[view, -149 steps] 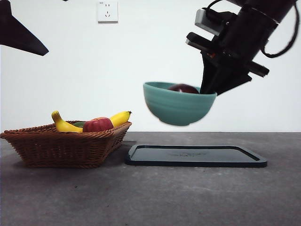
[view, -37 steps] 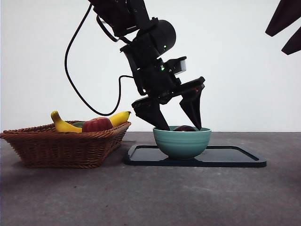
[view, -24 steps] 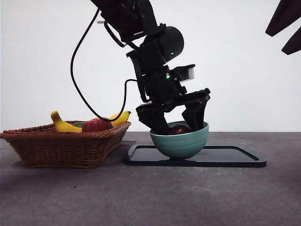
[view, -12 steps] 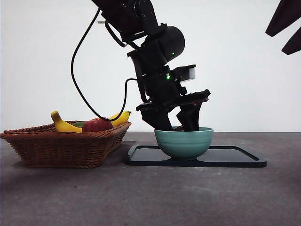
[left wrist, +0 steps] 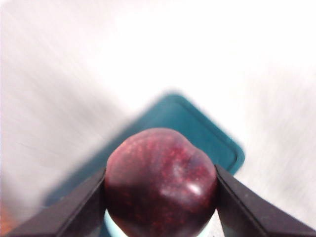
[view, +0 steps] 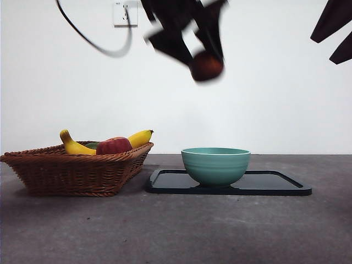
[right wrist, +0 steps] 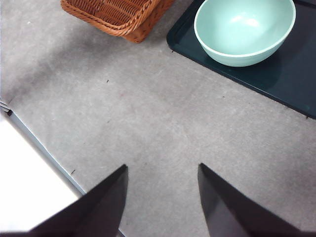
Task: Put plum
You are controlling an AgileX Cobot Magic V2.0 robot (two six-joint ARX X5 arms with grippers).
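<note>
The dark maroon plum (view: 206,65) hangs high above the table, blurred by motion, held in my left gripper (view: 192,52). In the left wrist view the plum (left wrist: 161,183) fills the space between the two black jaws, and my left gripper (left wrist: 160,190) is shut on it. Below stands the teal bowl (view: 215,165) on the dark tray (view: 275,184), and nothing shows inside the bowl (right wrist: 244,29) in the right wrist view. My right gripper (right wrist: 160,195) waits open over bare table, seen as black tips (view: 335,30) at the top right corner.
A wicker basket (view: 71,170) at the left holds two bananas (view: 74,146) and a red apple (view: 114,146). The basket's corner (right wrist: 118,15) shows in the right wrist view, as does the table's edge (right wrist: 39,153). A wall socket (view: 125,13) sits high on the wall.
My left gripper closed on the plum inside the bowl and has risen fast, carrying the plum well above it. The bowl has been set down on the tray. The right arm has moved aside.
</note>
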